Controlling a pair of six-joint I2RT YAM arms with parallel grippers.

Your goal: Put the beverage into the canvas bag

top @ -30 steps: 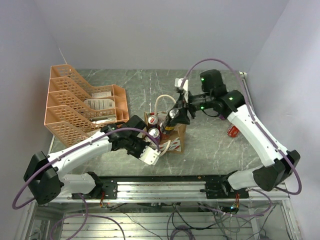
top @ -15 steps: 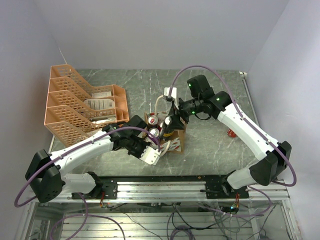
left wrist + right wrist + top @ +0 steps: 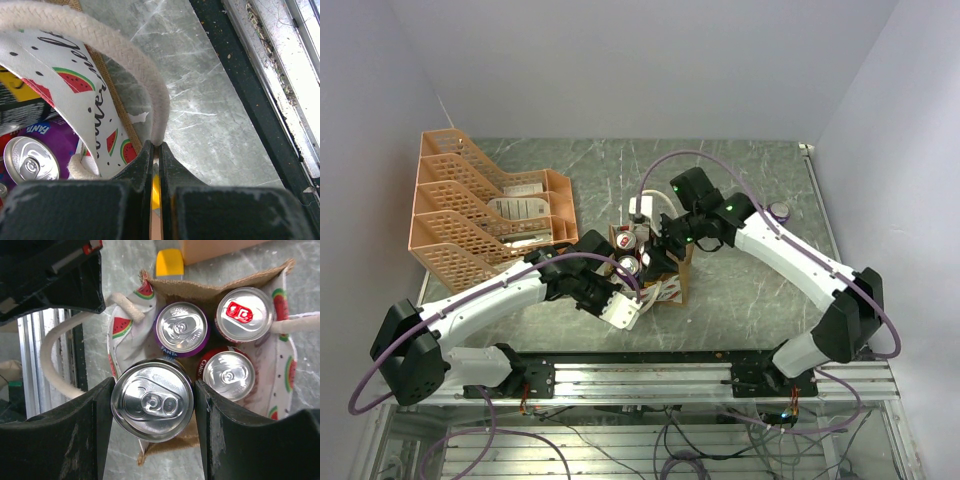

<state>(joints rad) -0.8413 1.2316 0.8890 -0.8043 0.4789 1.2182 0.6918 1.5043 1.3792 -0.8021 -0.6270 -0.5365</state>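
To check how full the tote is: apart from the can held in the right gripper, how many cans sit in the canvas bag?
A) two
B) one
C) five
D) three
D: the right wrist view shows three can tops inside the canvas bag: a purple can, a red-tab can and a red cola can. Beside them is the held can in the right gripper.

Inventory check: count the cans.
5: purple, red-tab and Coca-Cola cans in the canvas bag; one in the right gripper; one on the table, far right. Others may be hidden.
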